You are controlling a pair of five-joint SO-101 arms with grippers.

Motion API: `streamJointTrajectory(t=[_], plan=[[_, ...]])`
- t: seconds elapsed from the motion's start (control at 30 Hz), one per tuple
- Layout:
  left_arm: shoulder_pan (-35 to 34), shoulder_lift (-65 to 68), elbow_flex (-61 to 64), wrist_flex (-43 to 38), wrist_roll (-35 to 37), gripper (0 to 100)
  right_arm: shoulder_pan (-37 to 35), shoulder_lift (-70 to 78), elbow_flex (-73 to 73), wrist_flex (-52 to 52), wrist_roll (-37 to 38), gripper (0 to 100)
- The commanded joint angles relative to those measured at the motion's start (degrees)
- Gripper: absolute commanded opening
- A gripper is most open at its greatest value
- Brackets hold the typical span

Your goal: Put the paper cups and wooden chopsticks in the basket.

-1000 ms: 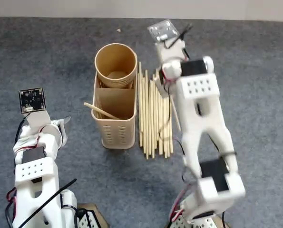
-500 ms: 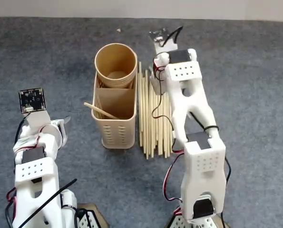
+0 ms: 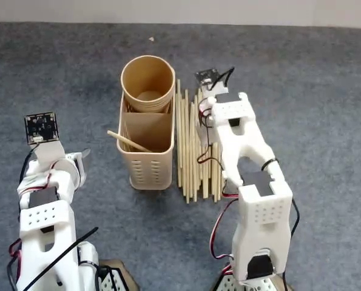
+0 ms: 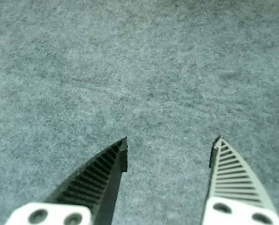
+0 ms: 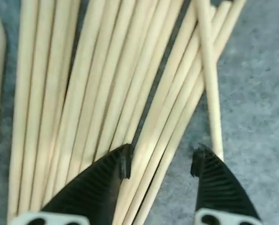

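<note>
Chopsticks [image 3: 195, 148] are mostly lying right of the basket [image 3: 145, 168], cups [image 3: 147, 82] sitting inside; right gripper [image 5: 160, 161] is gaping over them, left gripper [image 4: 169, 150] gaping over carpet [image 4: 130, 56].

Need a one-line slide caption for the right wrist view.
Right pincer open above the wooden chopsticks lying on the grey carpet, its tips either side of a few sticks.
</note>
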Motion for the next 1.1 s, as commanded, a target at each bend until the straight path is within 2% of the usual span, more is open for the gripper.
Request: streamJointTrajectory(t=[0.0, 0.13, 0.77, 1.07], plan=[[1.1, -0.84, -0.22, -0.97, -0.18, 30, 0.66, -1.27, 1.36, -1.01, -0.35, 19.0], [1.1, -0.84, -0.22, -0.97, -0.18, 30, 1.63, -1.54, 1.01, -0.84, -1.85, 0.0], [1.1, -0.84, -0.22, -0.97, -0.18, 30, 1.63, -36.18, 0.75, 1.63, -4.66, 0.5], [1.1, -0.84, -0.22, -0.97, -0.18, 30, -3.82, -46.46, -1.27, -9.71, -5.01, 0.5]])
